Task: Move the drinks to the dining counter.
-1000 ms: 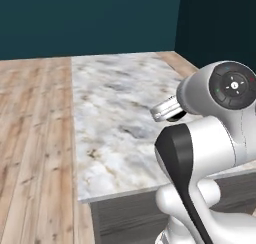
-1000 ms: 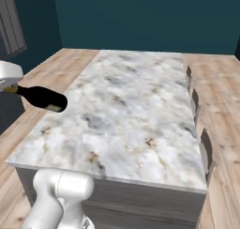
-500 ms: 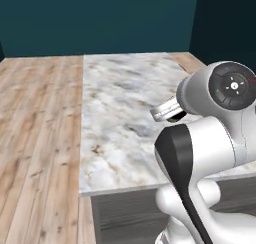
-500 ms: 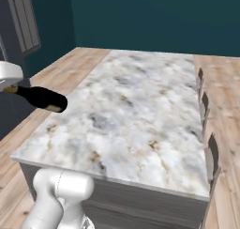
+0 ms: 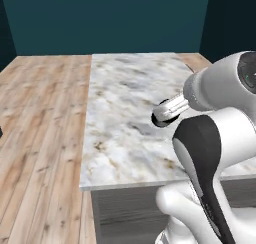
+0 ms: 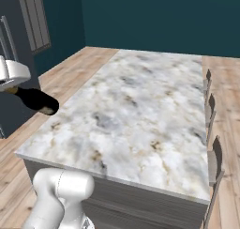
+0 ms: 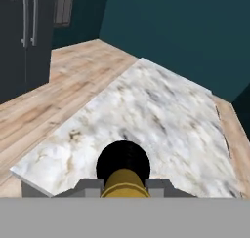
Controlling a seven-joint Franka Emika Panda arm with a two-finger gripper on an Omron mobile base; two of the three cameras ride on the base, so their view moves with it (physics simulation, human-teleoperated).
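Gleaming dark gold-necked wine bottle [image 7: 122,165]

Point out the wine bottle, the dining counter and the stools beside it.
wine bottle [image 6: 36,100], right base view, on its dark body.
dining counter [image 6: 140,110], right base view, on the bare marbled top.
stools [image 6: 213,160], right base view, on the nearest backrest.

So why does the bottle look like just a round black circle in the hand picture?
Hand view: the camera looks straight along the wine bottle from its gold neck, so its body is foreshortened to a dark disc. Right base view: seen sideways, it looks long.
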